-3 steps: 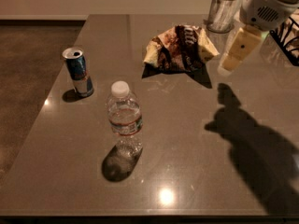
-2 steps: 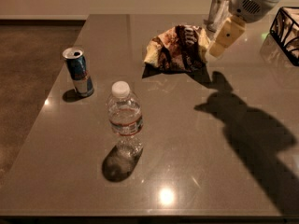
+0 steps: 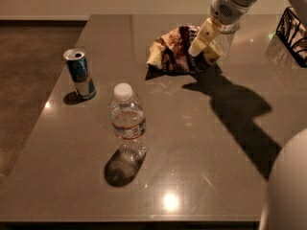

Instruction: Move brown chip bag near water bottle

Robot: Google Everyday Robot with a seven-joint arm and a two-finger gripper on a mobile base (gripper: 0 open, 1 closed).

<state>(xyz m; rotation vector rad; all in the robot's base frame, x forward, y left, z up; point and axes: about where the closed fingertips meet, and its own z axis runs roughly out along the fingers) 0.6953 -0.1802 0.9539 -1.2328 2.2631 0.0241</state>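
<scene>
Currently on the table point(image 3: 206, 176): a brown chip bag, a water bottle, a drink can, a glass tumbler and a wire basket, all on a dark, glossy top.
Brown chip bag point(image 3: 170, 51): lies crumpled toward the far side of the table, at about 1 o'clock from the water bottle and well apart from it; pale yellow edges show at its left and right ends.
Water bottle point(image 3: 127, 121): stands upright near the middle of the table, white cap on, with a pale label band round its body.
Gripper point(image 3: 194, 51): comes in from the upper right on a white arm and slants down toward 7 o'clock; its pale yellow tip sits over the right part of the brown chip bag. Contact with the bag cannot be confirmed.
Jaws: they stand fully open and have hold of nothing.
Blue-and-silver drink can point(image 3: 80, 74): upright, at about 10 o'clock from the water bottle, near the left edge of the table.
Glass tumbler point(image 3: 229, 38): clear, just behind the gripper at 3 o'clock from the bag, partly hidden.
Black wire basket point(image 3: 293, 35): at the far right edge, cut off by the picture's border.
Arm shadow point(image 3: 235, 109): falls on the table at 5 o'clock from the bag.
</scene>
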